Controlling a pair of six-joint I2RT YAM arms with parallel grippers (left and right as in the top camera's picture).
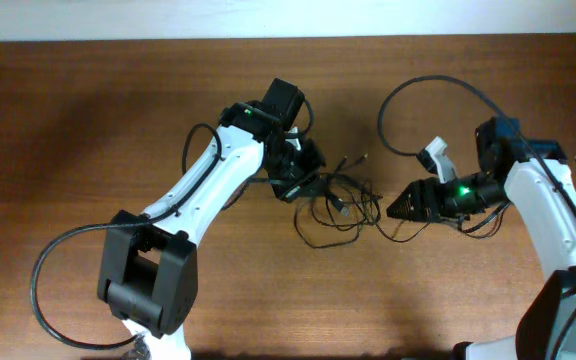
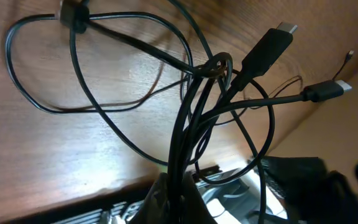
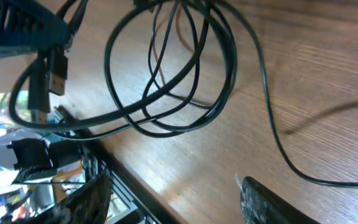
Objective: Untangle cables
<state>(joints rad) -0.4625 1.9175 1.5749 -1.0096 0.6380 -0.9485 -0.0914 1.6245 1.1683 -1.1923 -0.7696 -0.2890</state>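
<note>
Wooden desk (image 1: 88, 110) under everything. No bin, tray or other container in view, so nothing sorted into anything.

Left arm (image 1: 208, 175) stretched in from lower left to mid-desk. Left jaws shut tight on a bunch of the cables (image 1: 343, 205): several strands pinched together at bottom of left wrist view, fanning up and out of the grip. Probably held like that to anchor one side of the tangle while the other side gets pulled loose.

Right arm (image 1: 553, 200) reaching in from right edge, nose aimed at the tangle. Right jaws spread wide, holding nothing. Fingers (image 3: 272, 199) seen low in right wrist view with bare desk between them and black loops hanging just ahead. Looks lined up for a fresh grab, not touching any cord.

Thicker arm cable (image 1: 48, 270) looping off left base, well apart from the tangle, not part of the job.

Tangle itself mid-desk between both arms, mostly held up off the wood, left side drawn up into the left jaws. Far from sorted, judging by overlapping loops.

Tight crossing (image 2: 216, 65) where strands wrap each other, likely the snag to work out.

Plug ends (image 2: 281, 31) sticking out free, silvery tips, nothing holding them.
</note>
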